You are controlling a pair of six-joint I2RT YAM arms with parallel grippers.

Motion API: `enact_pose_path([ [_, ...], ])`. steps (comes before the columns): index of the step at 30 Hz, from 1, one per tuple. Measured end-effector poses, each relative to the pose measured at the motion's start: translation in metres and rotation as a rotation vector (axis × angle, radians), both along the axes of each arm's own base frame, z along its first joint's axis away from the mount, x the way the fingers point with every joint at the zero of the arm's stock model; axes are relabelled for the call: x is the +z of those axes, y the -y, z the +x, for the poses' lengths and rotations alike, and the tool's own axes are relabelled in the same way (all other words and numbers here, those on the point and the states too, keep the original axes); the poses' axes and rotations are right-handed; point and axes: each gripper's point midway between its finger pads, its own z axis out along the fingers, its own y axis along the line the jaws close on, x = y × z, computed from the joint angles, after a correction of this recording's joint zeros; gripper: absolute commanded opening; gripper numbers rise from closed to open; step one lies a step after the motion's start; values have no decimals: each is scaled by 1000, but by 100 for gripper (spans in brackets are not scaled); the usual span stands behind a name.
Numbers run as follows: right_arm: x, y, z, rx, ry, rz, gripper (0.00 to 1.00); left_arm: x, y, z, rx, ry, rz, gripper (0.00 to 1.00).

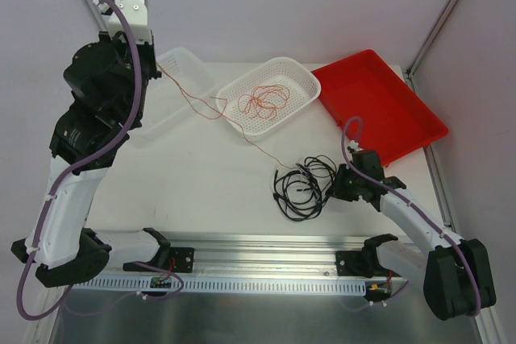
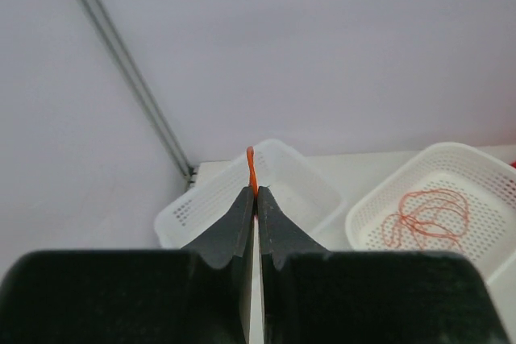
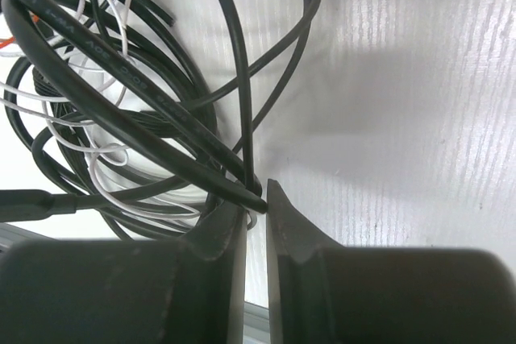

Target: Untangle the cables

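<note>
From above, the left gripper (image 1: 153, 55) is raised high, jaws shut on the red wire (image 1: 242, 130). The wire runs down from the jaws, over the clear basket (image 1: 189, 58), past the white basket (image 1: 302, 78) and into the black bundle (image 1: 305, 187). The right gripper (image 1: 334, 187) is low on the table (image 1: 201, 191), at that bundle's right edge. The step looks like drawing red out of black: the right should anchor while the left lifts slowly along the wire's own line, so it slides free rather than tightening. The basket rims under the wire could snag it, and the tray (image 1: 379, 110) lies just beyond the right jaws. Open table lies left of the bundle. In the left wrist view the tips meet fully, red wire (image 2: 251, 168) rising from them, with a red coil (image 2: 427, 215) resting in the white basket off to the right. In the right wrist view the jaws are nearly closed, pinching several strands of the black bundle (image 3: 161, 142) at the tips. A white wire (image 3: 105, 175) is threaded through the loops left of the jaws, and bare table lies to their right.
</note>
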Motion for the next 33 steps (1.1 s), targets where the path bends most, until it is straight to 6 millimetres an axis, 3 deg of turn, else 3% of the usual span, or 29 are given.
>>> enact_pose_path([
  [5, -1, 2, 0, -7, -5, -2, 1, 22, -45, 2, 164, 32, 28, 1],
  [15, -2, 5, -1, -18, -12, -13, 1, 44, -100, 18, 402, 42, 83, 2],
  [18, -2, 5, -1, -17, -12, -14, 2, 39, -103, 26, 417, 24, 94, 3],
  [21, -2, 5, -1, -14, -11, -14, 5, 24, -91, 35, 351, -2, 96, 3],
  [24, -2, 6, -2, -8, -9, -16, 17, 10, -77, 41, 269, -24, 75, 3],
  [27, -1, 7, -4, 4, -10, -26, 39, 4, -63, 45, 195, -30, 39, 4],
  [28, 0, 8, -5, 10, -12, -32, 54, 4, -59, 46, 171, -27, 23, 4],
  [31, 3, 10, -8, 29, -10, -47, 77, 4, -46, 49, 104, -20, -10, 4],
  [33, 10, 11, -8, 41, 3, -51, 85, 9, -39, 51, 70, -10, -32, 4],
])
